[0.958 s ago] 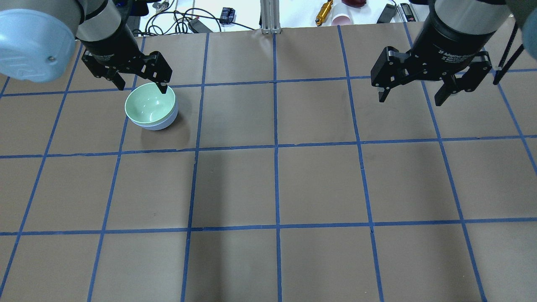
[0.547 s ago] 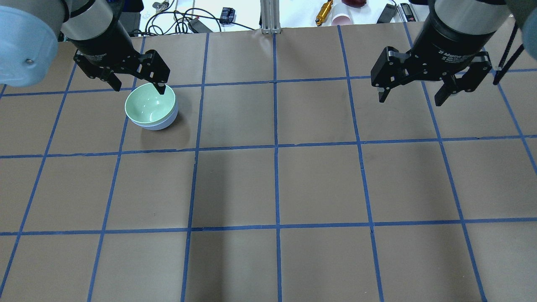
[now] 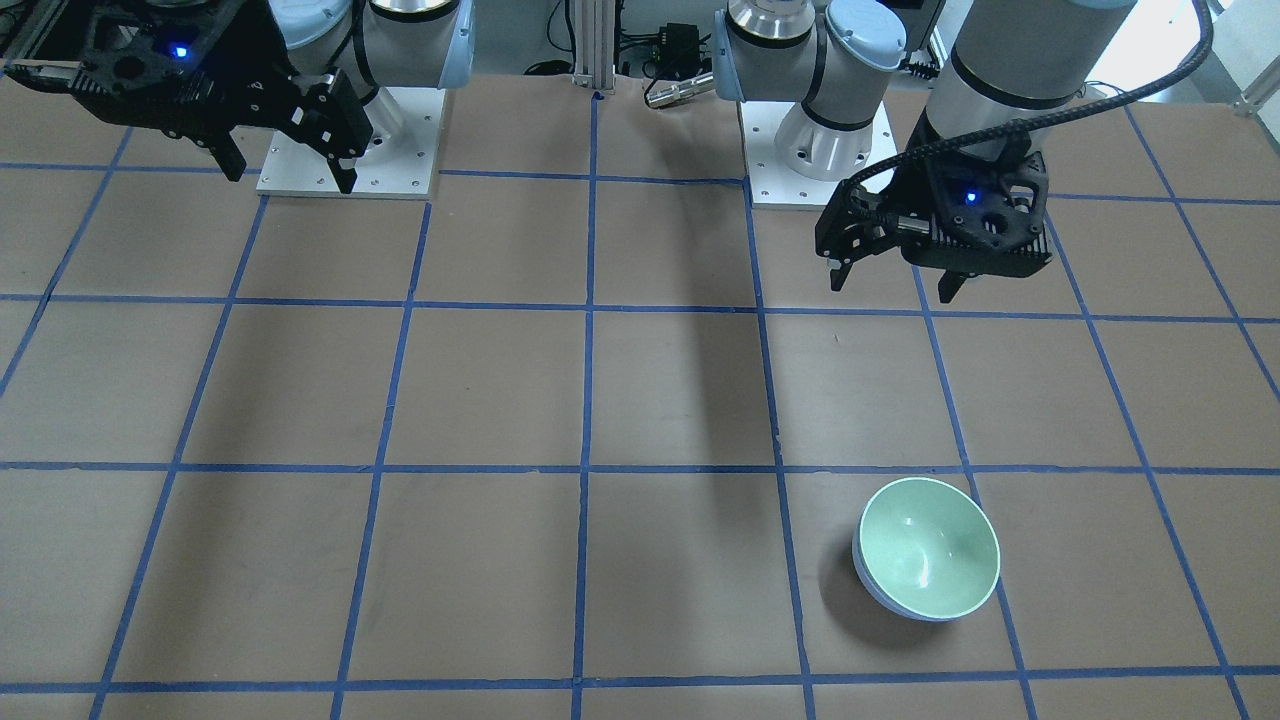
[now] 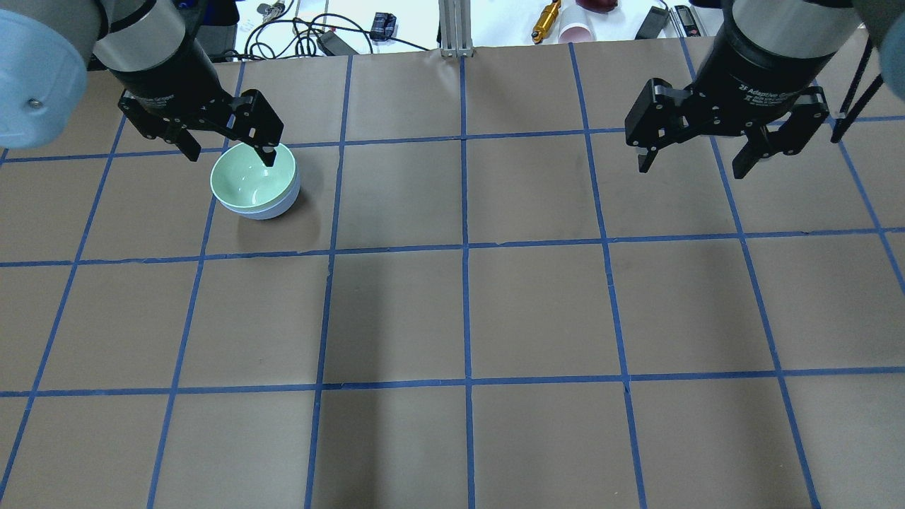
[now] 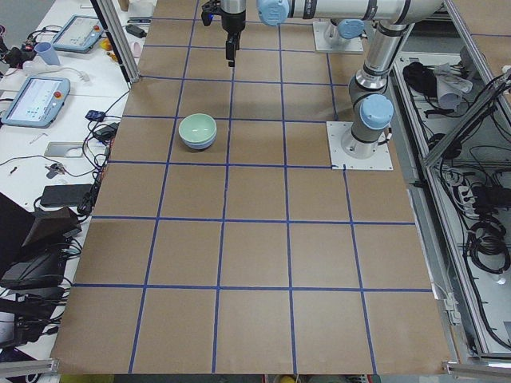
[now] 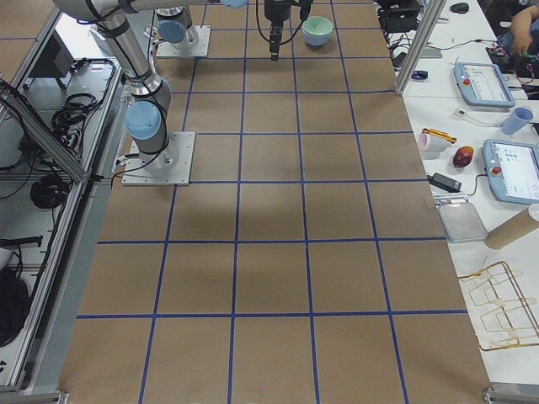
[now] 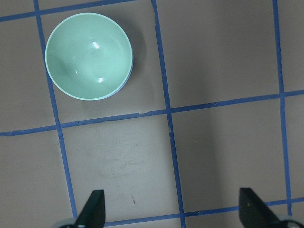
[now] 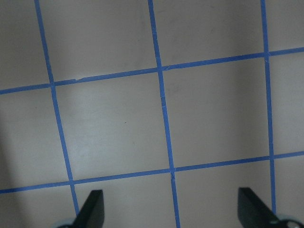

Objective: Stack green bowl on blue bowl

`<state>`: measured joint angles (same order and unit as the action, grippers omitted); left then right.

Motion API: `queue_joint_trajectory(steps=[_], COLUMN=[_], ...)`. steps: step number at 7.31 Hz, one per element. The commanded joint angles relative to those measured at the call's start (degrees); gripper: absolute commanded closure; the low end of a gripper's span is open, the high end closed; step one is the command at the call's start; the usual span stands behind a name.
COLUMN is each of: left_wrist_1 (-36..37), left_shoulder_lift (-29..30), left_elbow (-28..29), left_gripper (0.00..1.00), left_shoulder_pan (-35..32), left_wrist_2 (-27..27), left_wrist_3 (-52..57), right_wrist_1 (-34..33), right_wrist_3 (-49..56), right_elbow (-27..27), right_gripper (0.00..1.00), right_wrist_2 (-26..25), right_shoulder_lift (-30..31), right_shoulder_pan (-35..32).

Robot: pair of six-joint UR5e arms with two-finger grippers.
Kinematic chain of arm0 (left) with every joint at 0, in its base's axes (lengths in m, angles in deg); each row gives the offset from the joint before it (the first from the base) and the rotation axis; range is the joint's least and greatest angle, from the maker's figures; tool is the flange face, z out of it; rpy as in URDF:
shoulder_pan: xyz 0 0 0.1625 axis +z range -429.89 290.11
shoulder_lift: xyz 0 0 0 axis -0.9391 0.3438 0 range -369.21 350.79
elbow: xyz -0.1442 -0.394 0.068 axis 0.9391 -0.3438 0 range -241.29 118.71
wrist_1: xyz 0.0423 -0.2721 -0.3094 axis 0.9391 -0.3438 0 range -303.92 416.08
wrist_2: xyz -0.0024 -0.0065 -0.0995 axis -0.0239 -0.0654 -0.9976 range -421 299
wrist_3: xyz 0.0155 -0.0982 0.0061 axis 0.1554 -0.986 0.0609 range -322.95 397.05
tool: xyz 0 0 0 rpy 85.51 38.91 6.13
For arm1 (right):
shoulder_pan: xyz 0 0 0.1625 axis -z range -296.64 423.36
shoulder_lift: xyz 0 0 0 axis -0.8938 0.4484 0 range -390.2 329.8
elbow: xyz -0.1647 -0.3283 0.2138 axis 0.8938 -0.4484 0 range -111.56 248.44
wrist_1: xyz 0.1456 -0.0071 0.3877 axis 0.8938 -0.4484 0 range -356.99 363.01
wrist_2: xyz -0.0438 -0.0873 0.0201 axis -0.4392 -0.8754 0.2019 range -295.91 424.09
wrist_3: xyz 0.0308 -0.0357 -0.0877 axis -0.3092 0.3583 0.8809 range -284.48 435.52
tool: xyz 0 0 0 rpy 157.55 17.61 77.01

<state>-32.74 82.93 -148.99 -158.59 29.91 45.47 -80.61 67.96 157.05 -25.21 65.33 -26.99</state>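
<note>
The green bowl [image 4: 253,178] sits nested inside the blue bowl [image 4: 277,209] at the far left of the table; only the blue bowl's lower wall shows under it. The stack also shows in the front view, green bowl [image 3: 930,548] in blue bowl [image 3: 866,583], and in the left wrist view [image 7: 89,56]. My left gripper [image 4: 230,154] is open and empty, raised above the table on the robot's side of the stack and clear of it [image 3: 893,288]. My right gripper [image 4: 691,168] is open and empty, high over the far right of the table.
The table is brown paper with a blue tape grid. Beyond its far edge lie cables [image 4: 304,32], a gold cylinder [image 4: 546,21], a pink cup [image 4: 576,32] and an aluminium post [image 4: 456,28]. The arm bases [image 3: 820,150] stand at the robot's side.
My open left gripper has risen a little. The bowls and the right arm have not moved.
</note>
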Motion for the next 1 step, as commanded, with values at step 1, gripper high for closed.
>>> queue_joint_trajectory(steps=[1], left_wrist_1=[-0.56], left_shoulder_lift=[-0.21], left_elbow=[-0.02], left_gripper=[0.00], left_shoulder_pan=[0.02], left_wrist_2=[-0.02], left_wrist_3=[0.02], right_wrist_1=[-0.05], right_wrist_3=[0.00], right_elbow=[-0.01], right_gripper=[0.00], right_wrist_2=[0.00], right_shoulder_lift=[0.00], right_shoulder_pan=[0.00])
